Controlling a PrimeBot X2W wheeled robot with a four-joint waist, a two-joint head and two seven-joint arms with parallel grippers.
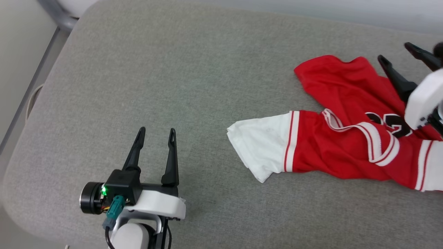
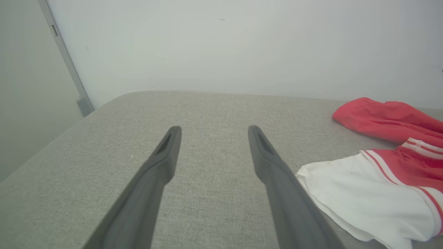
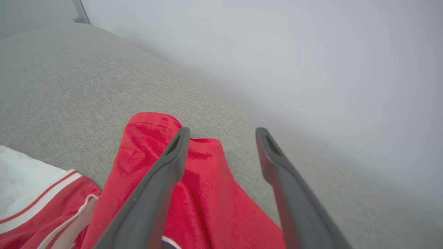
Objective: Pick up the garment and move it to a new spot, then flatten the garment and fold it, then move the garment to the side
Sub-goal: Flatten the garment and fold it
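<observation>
A grey pad [image 1: 173,86] spans the scene, and the garment [image 1: 332,145] lies bunched on its right half, long axis running from 9 to 3 o'clock and tipping a little toward 4, with one red flap thrown up toward 12. The right gripper [image 1: 394,52] hangs over that flap near the 2 o'clock edge, fingers spread wide, aimed at 10 o'clock, nothing between them. In its own wrist view the right gripper [image 3: 223,130] has one finger crossing red cloth and the other over bare pad; whether either touches the cloth cannot be told. The left gripper [image 1: 156,130] sits at 7 o'clock over bare pad, well apart from the garment, fingers likewise spread and empty, pointing to 12. In the left wrist view the left gripper [image 2: 214,129] has the garment off at its 3 o'clock. The white sleeve [image 1: 259,148] is the garment's 9 o'clock end and the part nearest the left gripper, lying toward its 2 o'clock. A striped collar [image 1: 384,148] twists mid-garment, and a black number [image 1: 398,128] is half hidden under the right wrist. The garment is not yet flat. The right arm is plainly the nearer, while the left would likely have to reach toward 2 o'clock for the sleeve
</observation>
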